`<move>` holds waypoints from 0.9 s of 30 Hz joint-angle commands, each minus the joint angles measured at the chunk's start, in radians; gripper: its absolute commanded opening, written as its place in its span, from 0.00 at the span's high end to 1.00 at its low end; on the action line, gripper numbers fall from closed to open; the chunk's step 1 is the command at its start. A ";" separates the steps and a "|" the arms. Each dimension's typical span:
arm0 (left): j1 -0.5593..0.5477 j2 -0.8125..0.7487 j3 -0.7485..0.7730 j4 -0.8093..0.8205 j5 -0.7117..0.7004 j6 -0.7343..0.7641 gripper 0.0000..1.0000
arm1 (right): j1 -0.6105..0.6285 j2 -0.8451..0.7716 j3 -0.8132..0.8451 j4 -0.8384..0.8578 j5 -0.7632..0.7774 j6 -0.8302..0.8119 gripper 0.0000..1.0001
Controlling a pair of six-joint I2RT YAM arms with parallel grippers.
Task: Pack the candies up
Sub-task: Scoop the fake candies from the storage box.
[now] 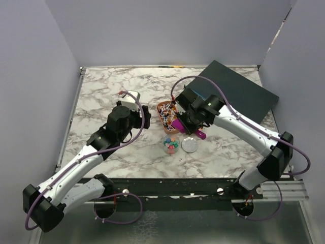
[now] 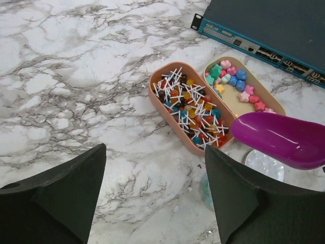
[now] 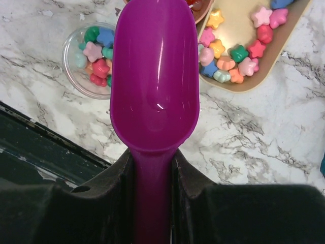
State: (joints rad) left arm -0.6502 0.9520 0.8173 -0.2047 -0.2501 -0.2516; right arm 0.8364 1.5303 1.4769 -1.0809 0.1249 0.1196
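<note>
Now you are scooping: right jaws clenching an empty purple plastic scoop, left jaws released.
Pastel star-shaped candies are waiting in the beige tray and clear round cup; dipping into the tray likely comes next.

Quick rundown of where stuff sits on the table

The divided tray is pretty much dead centre of the top view on the table, with a network switch behind it toward the upper right, near but not touching. In the left wrist view, the tray's left compartment is full of lollipops. The right one has loose candies along its upper and right edges. Below the tray in the top view, a little cup with more candies in it sits just left of a round lid. The scoop is clamped in the right gripper, bowl between cup and tray.
</note>
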 commanded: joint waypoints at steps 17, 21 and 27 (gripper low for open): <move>-0.003 -0.263 -0.112 -0.011 0.058 0.112 0.01 | -0.090 0.296 0.297 -0.243 -0.184 0.062 0.99; -0.004 -0.276 -0.115 -0.011 0.062 0.110 0.01 | -0.099 0.336 0.326 -0.254 -0.175 0.059 0.99; -0.004 -0.288 -0.115 -0.012 0.052 0.111 0.01 | -0.119 0.405 0.371 -0.272 -0.168 0.047 0.99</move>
State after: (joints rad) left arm -0.6502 0.6823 0.7212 -0.2192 -0.2062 -0.1478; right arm 0.7311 1.8935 1.8046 -1.3075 -0.0265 0.1677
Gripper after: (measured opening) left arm 0.990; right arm 0.286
